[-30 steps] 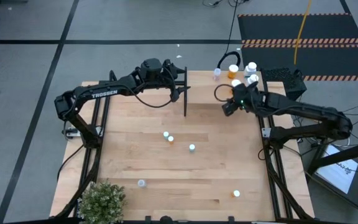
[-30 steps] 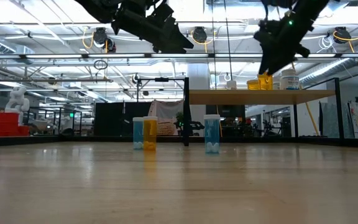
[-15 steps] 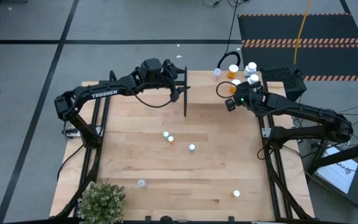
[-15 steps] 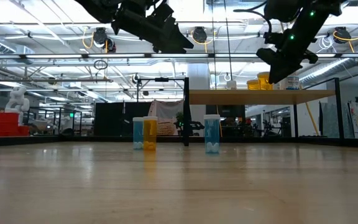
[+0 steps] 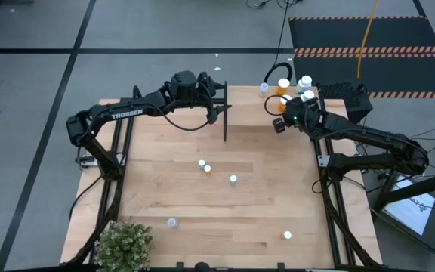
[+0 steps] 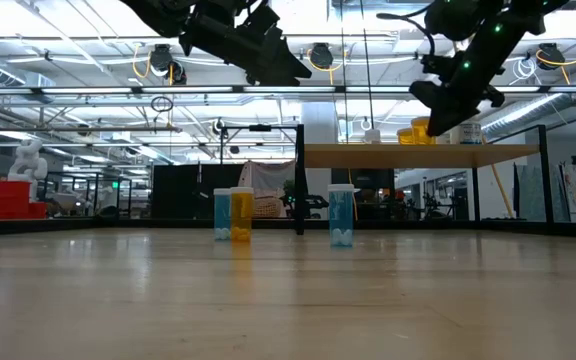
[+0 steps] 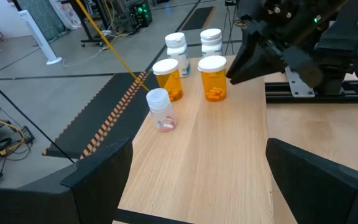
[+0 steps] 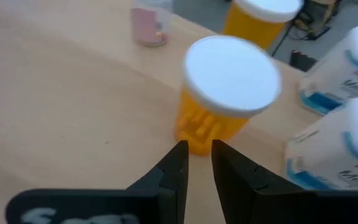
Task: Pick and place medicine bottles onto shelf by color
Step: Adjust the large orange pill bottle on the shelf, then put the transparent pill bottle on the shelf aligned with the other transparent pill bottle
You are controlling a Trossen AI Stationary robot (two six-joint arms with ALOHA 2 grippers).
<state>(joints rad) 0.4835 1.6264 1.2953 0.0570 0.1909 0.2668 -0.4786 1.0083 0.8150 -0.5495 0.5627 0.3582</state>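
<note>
Orange cylindrical bottle (image 8: 219,102) on wooden shelf (image 7: 229,149), right tool (image 8: 196,163) nearly closed, empty

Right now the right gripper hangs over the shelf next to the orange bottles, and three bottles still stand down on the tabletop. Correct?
Not quite. The high view shows five bottles on the tabletop, not three: three near the middle and two toward the near edge. The rest holds: the right gripper hangs over the shelf beside the orange bottles.

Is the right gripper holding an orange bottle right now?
No: the right gripper has nothing between its nearly closed jaws, and the orange bottle stands free on the shelf.
</note>
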